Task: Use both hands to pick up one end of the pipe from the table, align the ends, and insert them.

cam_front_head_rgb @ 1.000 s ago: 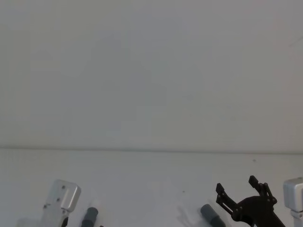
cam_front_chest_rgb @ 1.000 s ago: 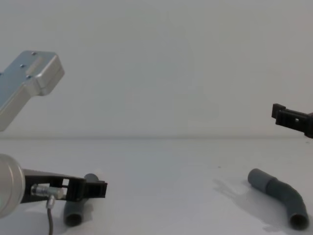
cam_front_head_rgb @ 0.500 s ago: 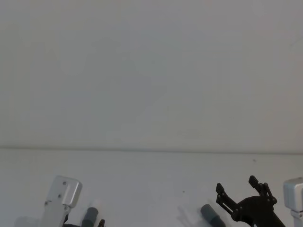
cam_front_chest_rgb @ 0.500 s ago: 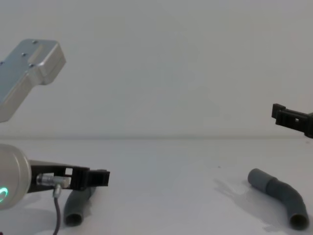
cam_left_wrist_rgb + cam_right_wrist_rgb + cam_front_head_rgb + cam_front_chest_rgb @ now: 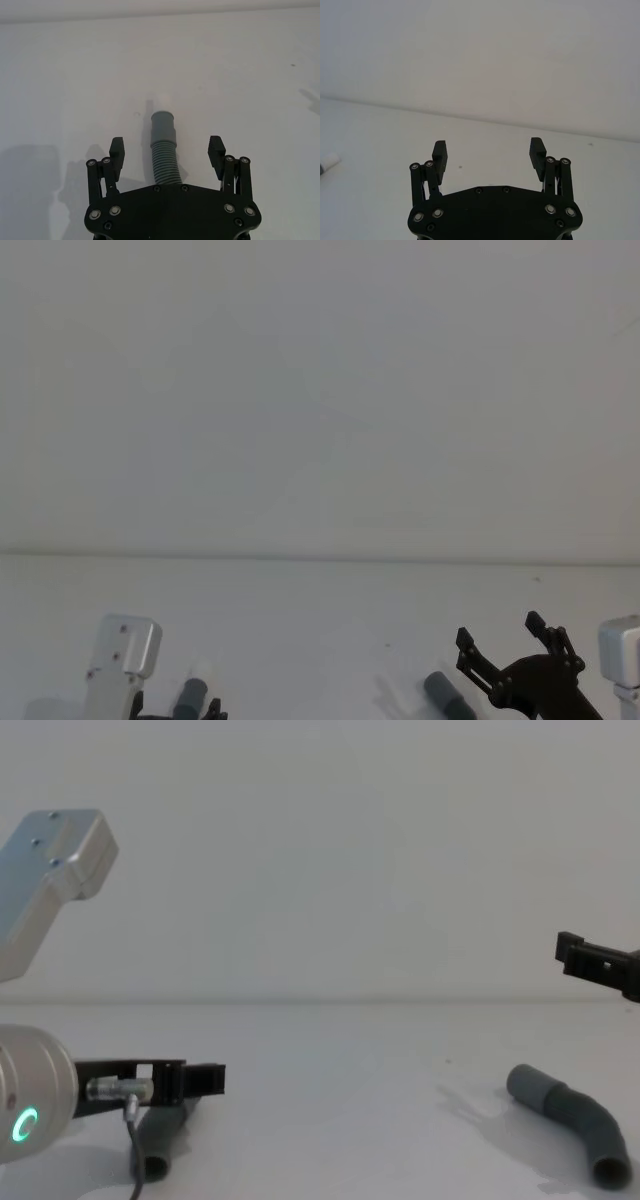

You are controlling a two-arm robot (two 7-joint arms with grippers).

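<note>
The left hand (image 5: 167,146) is being held spread over a pipe (image 5: 163,125). The right hand (image 5: 488,147) is being held spread, aloft.

The left pipe (image 5: 160,1145), ribbed and grey, lies flat on the surface (image 5: 350,1100). The right pipe (image 5: 578,1122), bent, lies well apart, socket (image 5: 524,1082) toward it

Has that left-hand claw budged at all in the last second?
Yes. In the chest view the left gripper has crept up and a little to the right against the still left pipe piece, open over its far end.
</note>
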